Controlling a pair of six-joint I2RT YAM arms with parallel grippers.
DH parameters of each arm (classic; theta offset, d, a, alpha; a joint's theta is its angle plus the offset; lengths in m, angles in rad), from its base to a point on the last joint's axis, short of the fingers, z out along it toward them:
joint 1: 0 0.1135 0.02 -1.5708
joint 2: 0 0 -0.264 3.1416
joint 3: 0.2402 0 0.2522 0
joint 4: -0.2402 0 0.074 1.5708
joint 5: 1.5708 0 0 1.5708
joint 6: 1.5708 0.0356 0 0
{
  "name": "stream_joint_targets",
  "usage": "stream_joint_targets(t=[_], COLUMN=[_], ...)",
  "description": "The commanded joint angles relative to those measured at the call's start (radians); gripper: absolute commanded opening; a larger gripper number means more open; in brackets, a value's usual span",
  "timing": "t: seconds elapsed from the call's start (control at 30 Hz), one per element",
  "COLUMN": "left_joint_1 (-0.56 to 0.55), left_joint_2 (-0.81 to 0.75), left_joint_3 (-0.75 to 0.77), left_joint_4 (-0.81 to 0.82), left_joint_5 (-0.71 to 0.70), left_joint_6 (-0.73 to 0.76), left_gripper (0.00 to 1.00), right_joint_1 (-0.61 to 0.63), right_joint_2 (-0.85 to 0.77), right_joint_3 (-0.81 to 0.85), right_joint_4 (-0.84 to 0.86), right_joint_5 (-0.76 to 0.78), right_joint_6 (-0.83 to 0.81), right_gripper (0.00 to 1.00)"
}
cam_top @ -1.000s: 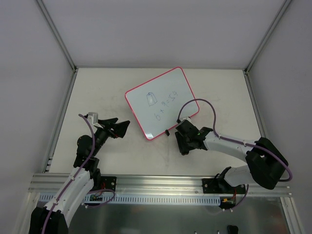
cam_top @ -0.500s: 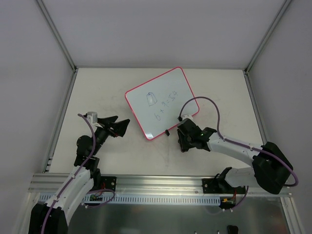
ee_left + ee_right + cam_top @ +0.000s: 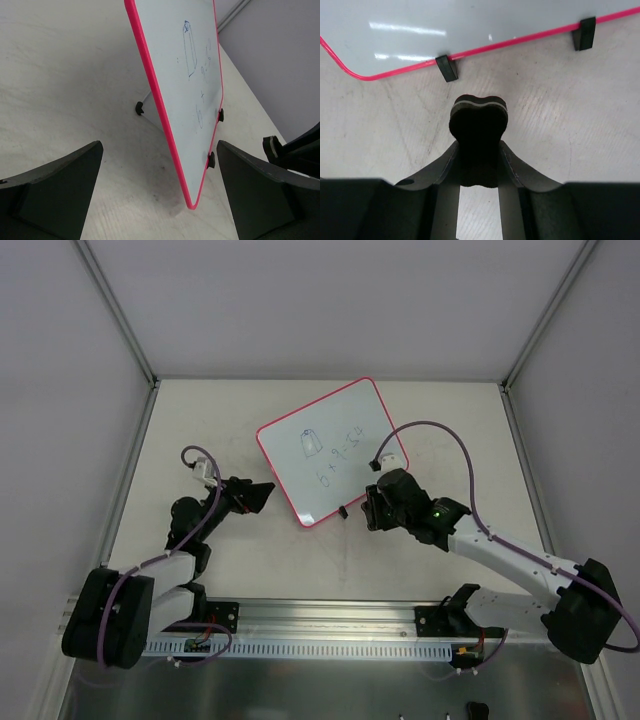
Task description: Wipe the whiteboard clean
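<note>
Whiteboard, marked with blue scribbles, rests near the middle of the desk, with the left claw spread wide just beside its left corner and the right claw clenched on a black eraser near its footed edge.

Top external: fixed high behind the arm bases, looking down and forward over the whole table. It is the widest and farthest view, with both arms in frame. Left wrist: low, just above the tabletop, facing along it between the left gripper's spread fingers. It sees the whiteboard obliquely from its left edge, close. Right wrist: nearest view, tilted steeply down past the black eraser pinched in the right gripper, onto the board's near rim and two black feet. All three share the board; both wrist views catch those feet from different sides.
</note>
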Motion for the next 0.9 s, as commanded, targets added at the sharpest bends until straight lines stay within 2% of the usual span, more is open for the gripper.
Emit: stream_joint_targets(t=[0.0,0.17,0.33,0.4,0.53,0.67,0.77,0.87], left_joint_1=[0.029,0.067,0.081,0.081,0.08,0.071,0.061,0.052], left_joint_2=[0.117,0.257,0.398,0.452,0.484,0.46,0.461,0.48], left_joint_3=[0.056,0.084,0.137,0.141,0.177,0.184,0.206,0.228], left_joint_4=[0.285,0.436,0.509,0.59,0.609,0.609,0.609,0.609], left_joint_5=[0.13,0.211,0.299,0.316,0.376,0.406,0.42,0.429], left_joint_6=[-0.041,-0.11,-0.176,-0.194,-0.197,-0.171,-0.174,-0.177], left_gripper=[0.99,0.99,0.97,0.97,0.97,0.97,0.97,0.9], right_joint_1=[-0.015,-0.047,-0.052,-0.053,-0.053,-0.053,-0.056,-0.059], right_joint_2=[-0.05,-0.063,-0.005,0.006,0.018,0.034,0.074,0.132], right_joint_3=[0.054,0.086,0.167,0.177,0.165,0.114,0.131,0.192], right_joint_4=[0.053,0.13,0.142,0.175,0.262,0.445,0.458,0.439], right_joint_5=[0.002,-0.079,-0.123,-0.151,-0.167,-0.192,-0.195,-0.248], right_joint_6=[-0.057,-0.091,-0.146,-0.16,-0.193,-0.244,-0.249,-0.258], right_gripper=[0.0,0.0,0.0,0.0,0.0,0.0,0.0,0.0])
